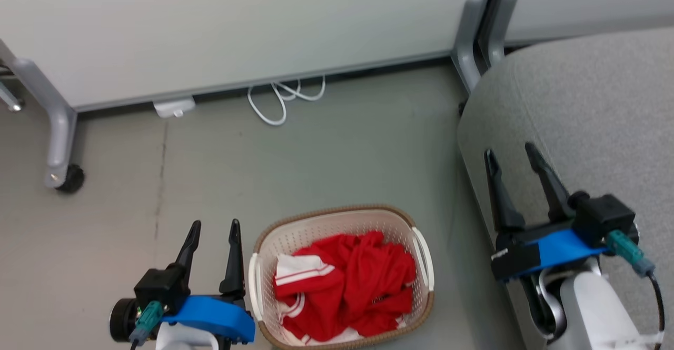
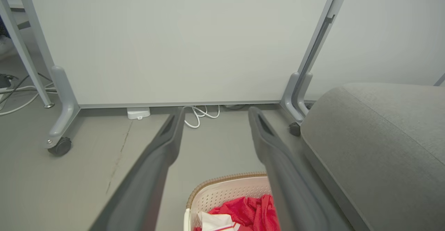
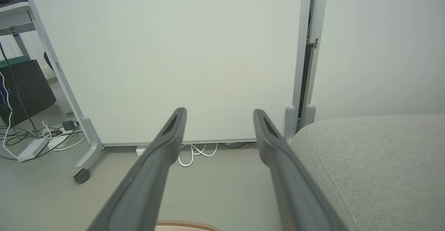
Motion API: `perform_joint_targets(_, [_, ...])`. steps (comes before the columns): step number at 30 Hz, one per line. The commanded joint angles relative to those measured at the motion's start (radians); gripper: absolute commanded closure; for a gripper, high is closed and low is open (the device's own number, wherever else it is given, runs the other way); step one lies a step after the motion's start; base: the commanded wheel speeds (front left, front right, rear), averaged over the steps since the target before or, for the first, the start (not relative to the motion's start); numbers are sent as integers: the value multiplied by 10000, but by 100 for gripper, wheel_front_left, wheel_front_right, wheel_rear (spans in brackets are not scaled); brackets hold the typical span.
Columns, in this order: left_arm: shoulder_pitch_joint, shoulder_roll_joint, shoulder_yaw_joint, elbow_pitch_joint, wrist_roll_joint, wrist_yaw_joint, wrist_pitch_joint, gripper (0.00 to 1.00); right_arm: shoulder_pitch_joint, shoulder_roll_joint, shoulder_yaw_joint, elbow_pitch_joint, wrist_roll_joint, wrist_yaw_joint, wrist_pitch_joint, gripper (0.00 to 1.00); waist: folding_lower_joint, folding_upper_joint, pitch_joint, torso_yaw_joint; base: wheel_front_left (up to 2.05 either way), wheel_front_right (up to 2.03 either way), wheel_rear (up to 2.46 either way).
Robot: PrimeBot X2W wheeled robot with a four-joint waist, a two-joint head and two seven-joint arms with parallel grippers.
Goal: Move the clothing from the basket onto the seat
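Clothing (image 1: 363, 281) lies as one crumpled red heap with white striped trim inside the single basket (image 1: 337, 218), at 6 o'clock in the head view. How many garments make up the heap cannot be told. The heap fills most of the basket, leaving a band of perforated wall bare toward 12 o'clock. The basket has two white handles, one at 9 o'clock and one at 3 o'clock of its rim, and its near rim almost reaches the bottom of the picture.

Two grippers show. The left gripper (image 1: 215, 223) hangs just beside the basket at its 9 o'clock, fingers spread apart and holding nothing, close to the left handle. The right gripper (image 1: 509, 150) sits at about 2 o'clock from the basket, likewise spread and empty, over the rounded side edge of the one grey seat (image 1: 590, 108).

The seat stands at 3 o'clock of the basket, and a narrow strip of floor (image 1: 342, 145) parts the two. Toward 12 o'clock the floor runs bare up to two pale partition panels (image 1: 237, 23). One coil of white cable (image 1: 279, 100) and one small white block (image 1: 174, 108) lie at the panels' foot. One black castor (image 1: 71, 178) stands at 10 o'clock, well apart from the basket.
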Motion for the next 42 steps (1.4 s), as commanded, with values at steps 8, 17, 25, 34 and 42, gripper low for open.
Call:
perform_joint_targets(8, [-1695, 270, -589, 1495, 163, -321, 238, 0, -1513, -43, 301, -628, 26, 4, -130, 0, -1, 0, 2699, -895, 0, 0, 0])
perform_joint_targets(17, [-3148, 695, -1400, 3512, 625, -511, 456, 0, -2332, -37, 988, -802, 396, 4, -298, 0, -1, 0, 4494, -1678, 0, 0, 0])
perform_joint_targets(25, [-4532, 1206, -2422, 4895, 1231, -586, 739, 0, -2704, -37, 1275, -970, 775, 4, -363, 0, -1, 0, 5739, -2118, 0, 0, 0])
perform_joint_targets(34, [-5846, 1671, -3691, 6310, 1565, -611, 1419, 0, -2778, -39, 1813, -1289, 1270, 4, -376, 0, -1, 0, 6475, -2553, 0, 0, 0])
perform_joint_targets(42, [-6619, 2222, -4797, 7147, 1885, -593, 2030, 0, -2836, -37, 2081, -1520, 1667, 4, -377, 0, -1, 0, 6952, -3006, 0, 0, 0])
